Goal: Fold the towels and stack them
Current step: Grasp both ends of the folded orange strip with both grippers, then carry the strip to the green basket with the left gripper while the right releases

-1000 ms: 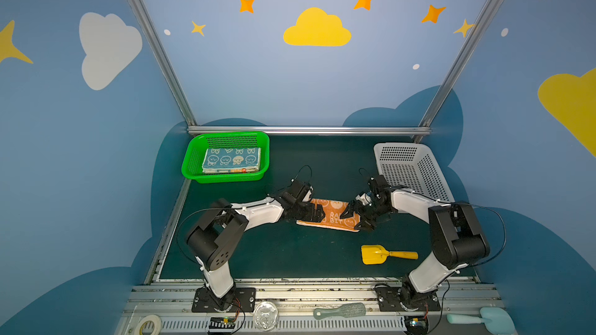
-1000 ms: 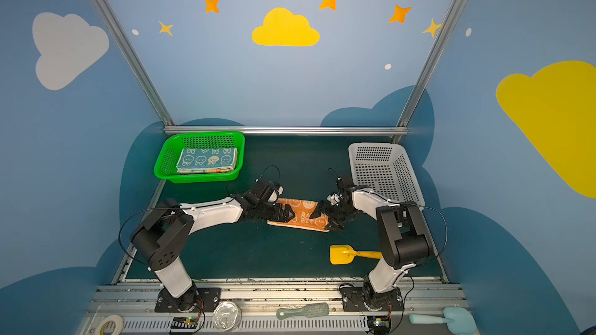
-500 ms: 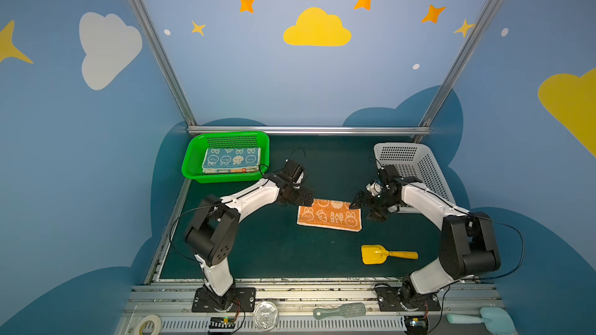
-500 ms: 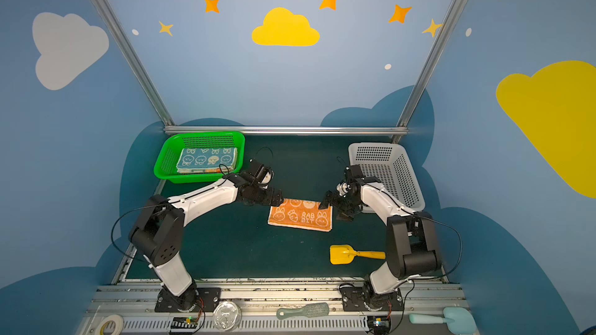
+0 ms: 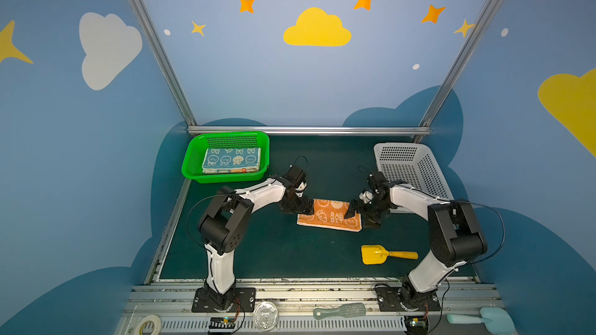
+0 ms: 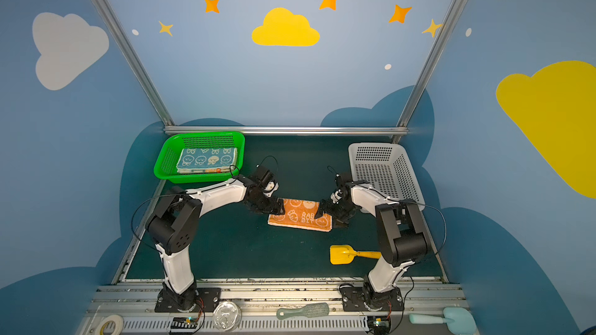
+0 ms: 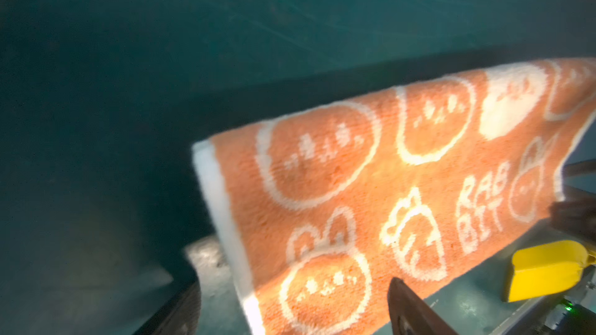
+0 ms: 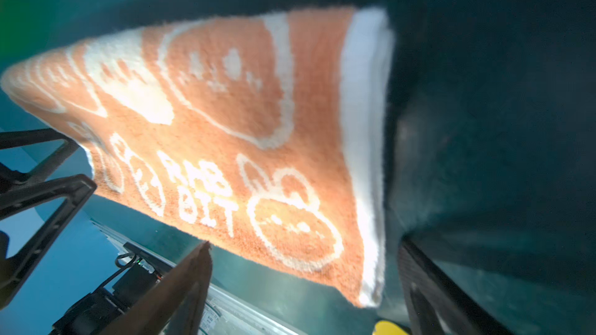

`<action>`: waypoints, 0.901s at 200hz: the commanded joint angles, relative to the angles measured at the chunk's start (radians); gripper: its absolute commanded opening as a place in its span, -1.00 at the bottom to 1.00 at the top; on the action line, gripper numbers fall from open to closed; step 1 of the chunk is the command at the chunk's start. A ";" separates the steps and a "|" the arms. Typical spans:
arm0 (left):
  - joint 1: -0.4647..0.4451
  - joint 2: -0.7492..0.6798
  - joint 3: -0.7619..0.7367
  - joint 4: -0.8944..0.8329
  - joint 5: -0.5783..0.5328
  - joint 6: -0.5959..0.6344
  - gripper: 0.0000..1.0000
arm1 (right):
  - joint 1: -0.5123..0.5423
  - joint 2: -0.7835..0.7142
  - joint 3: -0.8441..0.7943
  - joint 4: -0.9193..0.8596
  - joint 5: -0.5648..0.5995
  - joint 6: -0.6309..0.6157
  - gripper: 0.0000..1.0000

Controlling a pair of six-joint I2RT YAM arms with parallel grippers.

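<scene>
While the folded towel [image 5: 329, 219] lies at the centre of the mat [image 5: 258, 252], the left gripper [image 5: 304, 211] at its 9 o'clock end and the right gripper [image 5: 356, 215] at 3 both have jaws apart, clamping nothing. Catching only the top layer would likely peel the fold open; uneven closing could skew it.

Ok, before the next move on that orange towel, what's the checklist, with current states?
1. Orange RABBIT towel folded, lying flat: ok.
2. Left gripper open at one short end: ok.
3. Right gripper open at the opposite end: ok.
4. Yellow scoop apart from the towel: ok.
5. Green basket stack tidy, blue towel on top: ok.
6. Grippers low enough to pinch both layers: cannot tell.
</scene>
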 commanded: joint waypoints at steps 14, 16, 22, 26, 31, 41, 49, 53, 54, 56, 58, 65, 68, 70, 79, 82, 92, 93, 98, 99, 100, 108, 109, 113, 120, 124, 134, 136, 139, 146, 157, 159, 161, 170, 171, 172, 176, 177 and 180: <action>-0.009 0.072 -0.023 0.009 0.061 -0.006 0.49 | 0.031 0.062 -0.010 0.069 -0.011 0.055 0.79; -0.007 0.074 -0.026 0.013 0.061 -0.006 0.46 | 0.032 0.063 -0.010 0.072 -0.012 0.057 0.79; -0.008 0.074 -0.034 0.025 0.063 -0.012 0.34 | 0.033 0.068 -0.012 0.079 -0.016 0.063 0.79; -0.007 0.074 -0.040 0.031 0.063 -0.014 0.27 | 0.035 0.070 -0.013 0.083 -0.020 0.066 0.79; -0.008 0.073 -0.048 0.042 0.063 -0.016 0.18 | 0.036 0.072 -0.012 0.085 -0.022 0.071 0.79; -0.009 0.076 -0.059 0.053 0.063 -0.019 0.00 | 0.038 0.078 -0.010 0.088 -0.026 0.075 0.79; -0.009 0.082 -0.063 0.055 0.062 -0.019 -0.18 | 0.039 0.079 -0.009 0.092 -0.029 0.077 0.79; -0.009 0.085 -0.064 0.055 0.060 -0.019 -0.27 | 0.039 0.079 -0.010 0.094 -0.029 0.080 0.79; -0.010 0.085 -0.065 0.054 0.059 -0.019 -0.29 | 0.039 0.079 -0.009 0.094 -0.029 0.080 0.79; -0.010 0.086 -0.066 0.055 0.058 -0.020 -0.34 | 0.041 0.079 -0.008 0.096 -0.030 0.079 0.79; -0.011 0.088 -0.067 0.054 0.058 -0.019 -0.38 | 0.041 0.079 -0.008 0.096 -0.030 0.079 0.79; -0.011 0.093 -0.067 0.054 0.054 -0.019 -0.51 | 0.041 0.081 -0.007 0.097 -0.033 0.081 0.79; -0.011 0.094 -0.068 0.054 0.052 -0.018 -0.56 | 0.041 0.082 -0.005 0.096 -0.033 0.082 0.79; -0.012 0.095 -0.069 0.053 0.051 -0.018 -0.58 | 0.041 0.082 -0.005 0.097 -0.034 0.082 0.79; -0.013 0.097 -0.067 0.051 0.044 -0.016 -0.70 | 0.043 0.086 -0.001 0.097 -0.039 0.082 0.79; -0.013 0.097 -0.067 0.049 0.042 -0.015 -0.73 | 0.042 0.087 0.000 0.098 -0.041 0.082 0.79; -0.012 0.096 -0.061 0.041 0.032 -0.009 -0.85 | 0.045 0.089 0.007 0.098 -0.046 0.082 0.78; -0.011 0.094 -0.060 0.040 0.032 -0.009 -0.86 | 0.046 0.089 0.008 0.099 -0.046 0.082 0.79; -0.011 0.094 -0.055 0.034 0.027 -0.005 -0.92 | 0.047 0.090 0.011 0.098 -0.047 0.082 0.79; -0.011 0.094 -0.053 0.032 0.025 -0.005 -0.93 | 0.047 0.090 0.012 0.098 -0.047 0.082 0.79; -0.011 0.094 -0.051 0.030 0.025 -0.003 -0.94 | 0.047 0.090 0.012 0.098 -0.046 0.082 0.79; -0.008 0.093 -0.035 0.014 0.018 0.004 -0.94 | 0.049 0.091 0.019 0.094 -0.046 0.082 0.79; -0.007 0.092 -0.032 0.013 0.018 0.005 -0.94 | 0.049 0.091 0.019 0.094 -0.046 0.082 0.79; -0.006 0.092 -0.022 0.004 0.014 0.009 -0.94 | 0.049 0.092 0.024 0.093 -0.049 0.081 0.79; -0.001 0.093 -0.001 -0.017 0.012 0.017 -0.94 | 0.051 0.093 0.030 0.093 -0.051 0.081 0.79; 0.000 0.092 0.013 -0.030 0.011 0.022 -0.94 | 0.051 0.093 0.034 0.091 -0.053 0.080 0.79; 0.008 0.089 0.050 -0.066 0.005 0.036 -0.94 | 0.051 0.092 0.048 0.089 -0.059 0.075 0.79; 0.011 0.087 0.058 -0.075 0.003 0.038 -0.94 | 0.051 0.092 0.052 0.089 -0.062 0.074 0.79; 0.015 0.085 0.071 -0.085 0.001 0.042 -0.94 | 0.051 0.092 0.055 0.087 -0.064 0.072 0.79; 0.023 0.076 0.096 -0.110 0.001 0.052 -0.94 | 0.052 0.092 0.071 0.080 -0.069 0.064 0.79; 0.039 0.065 0.144 -0.153 -0.026 0.069 -0.94 | 0.055 0.092 0.098 0.065 -0.067 0.052 0.79; 0.043 0.064 0.155 -0.161 -0.032 0.074 -0.94 | 0.055 0.092 0.104 0.062 -0.066 0.050 0.79; 0.047 0.064 0.163 -0.170 -0.034 0.078 -0.94 | 0.056 0.092 0.109 0.060 -0.065 0.047 0.79; 0.063 0.060 0.213 -0.215 -0.050 0.096 -0.94 | 0.058 0.093 0.138 0.049 -0.063 0.035 0.79; 0.066 0.061 0.218 -0.219 -0.052 0.098 -0.94 | 0.058 0.094 0.142 0.048 -0.063 0.033 0.79; 0.068 0.060 0.224 -0.225 -0.055 0.099 -0.94 | 0.059 0.094 0.144 0.047 -0.064 0.031 0.79; 0.076 0.062 0.247 -0.246 -0.064 0.108 -0.94 | 0.061 0.097 0.158 0.041 -0.067 0.023 0.79; 0.077 0.061 0.253 -0.251 -0.066 0.109 -0.94 | 0.061 0.098 0.163 0.038 -0.068 0.021 0.79; 0.082 0.063 0.270 -0.267 -0.075 0.115 -0.94 | 0.062 0.101 0.177 0.035 -0.072 0.016 0.79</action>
